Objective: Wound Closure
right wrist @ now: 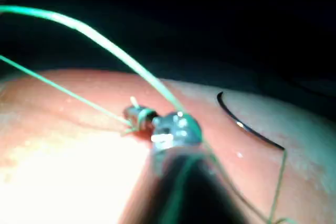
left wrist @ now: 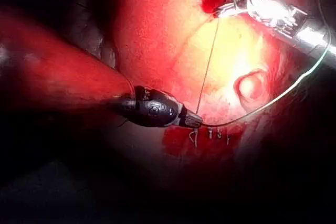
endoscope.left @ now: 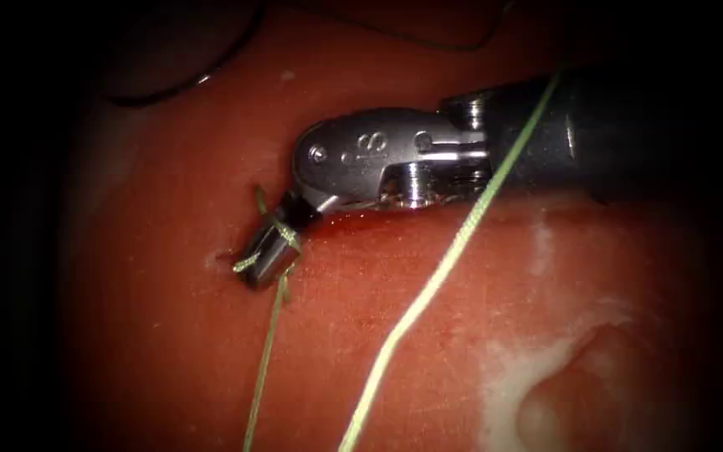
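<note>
Across the endoscope view, the right arm's tool point(endoscope.left: 268, 251) is reaching in from the picture's right, its jaws lying together and clamped on the thread point(endoscope.left: 428, 289) where it is knotting at the tissue point(endoscope.left: 169, 335) surface. One pale green strand is dropping straight down from the jaws, and a second, longer strand is crossing over the tool's shaft and running down toward the lower edge. A short tail is sticking up just beside the jaw tips. Red fluid point(endoscope.left: 353, 219) is pooling under the tool's wrist.

Along the left wrist view, the left arm's tool point(left wrist: 193, 120) is lying low over the tissue point(left wrist: 157, 35), its jaws closed on the thread point(left wrist: 209, 61). From these jaws one strand is rising to the right arm's tool point(left wrist: 223, 8), and another is curving away in a wide arc. Just beside the left tool's tip, a row of earlier stitches point(left wrist: 210, 136) is sitting in a patch of red fluid point(left wrist: 178, 142).

Seen from the right wrist view, the right arm's tool point(right wrist: 135, 114) is gripping the thread point(right wrist: 94, 38) at the tissue point(right wrist: 68, 129), with one strand stretching away from the jaws and a thicker one crossing over the tool's shaft. The needle point(right wrist: 247, 127) is lying free on the tissue, well apart from the tool and held by neither, its curve resting on the surface and not in the tissue.
</note>
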Robot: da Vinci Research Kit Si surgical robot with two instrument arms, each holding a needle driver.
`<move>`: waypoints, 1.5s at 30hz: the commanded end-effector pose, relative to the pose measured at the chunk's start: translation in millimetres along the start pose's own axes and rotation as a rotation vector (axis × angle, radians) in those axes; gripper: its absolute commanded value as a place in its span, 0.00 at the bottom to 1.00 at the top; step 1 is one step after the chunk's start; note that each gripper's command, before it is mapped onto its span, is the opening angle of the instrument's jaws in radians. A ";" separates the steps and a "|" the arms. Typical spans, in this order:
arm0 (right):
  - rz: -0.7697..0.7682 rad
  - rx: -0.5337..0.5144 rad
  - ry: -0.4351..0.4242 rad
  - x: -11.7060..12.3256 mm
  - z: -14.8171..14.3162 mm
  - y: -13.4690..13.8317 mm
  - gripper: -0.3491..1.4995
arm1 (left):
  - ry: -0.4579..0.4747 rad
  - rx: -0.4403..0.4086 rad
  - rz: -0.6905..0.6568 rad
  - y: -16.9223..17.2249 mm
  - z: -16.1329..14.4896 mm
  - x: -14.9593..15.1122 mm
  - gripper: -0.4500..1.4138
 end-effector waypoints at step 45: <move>-0.038 0.025 -0.098 -2.8 -2.6 6.6 0.00 | 0.013 -0.068 -0.095 13.4 3.6 -2.4 0.05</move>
